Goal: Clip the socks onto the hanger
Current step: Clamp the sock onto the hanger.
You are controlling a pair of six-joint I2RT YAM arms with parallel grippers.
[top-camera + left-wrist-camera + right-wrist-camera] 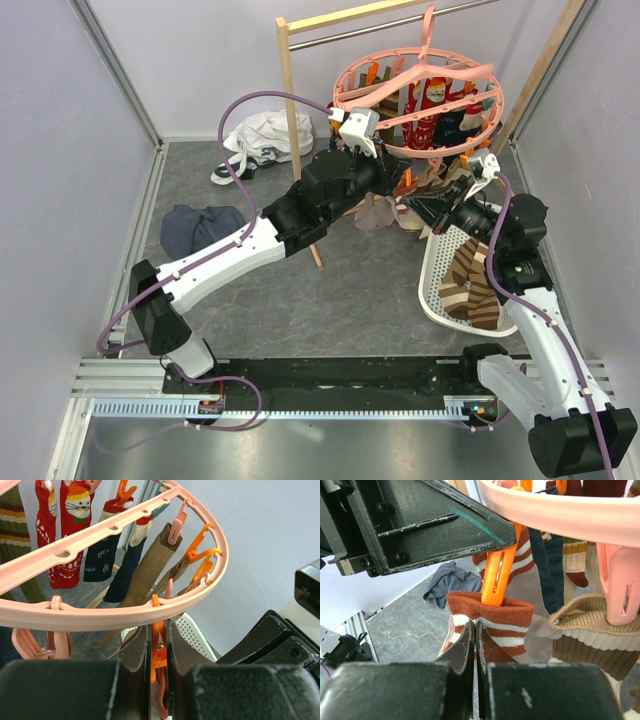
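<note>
A round pink hanger (pixel 100 616) is seen hung from a wooden-framed rail (pixel 290 95) at the far side of a grey table (pixel 350 290), and both arms are stretched up to its near edge.

In the left wrist view, the left gripper (pixel 158 642) is held just under the ring. Its jaws are pressed together on the upper end of an orange clip (pixel 158 655) hanging from the rim.

In the right wrist view, the same clip is seen from below, with its tips set over the cuff of a rust-and-white striped sock (pixel 507 614). The right gripper (pixel 475 632) is clamped on that cuff directly beneath the clip, so the sock's top edge lies between the clip above and the pinching jaws below.

Other socks are already hung around the ring: a red one with a cat face (pixel 77 505), a navy one (pixel 100 555) and a tan ribbed one (pixel 155 565).

More socks (pixel 475 290), brown and cream striped, lie in a white basket (pixel 430 275) beside the right arm.
</note>
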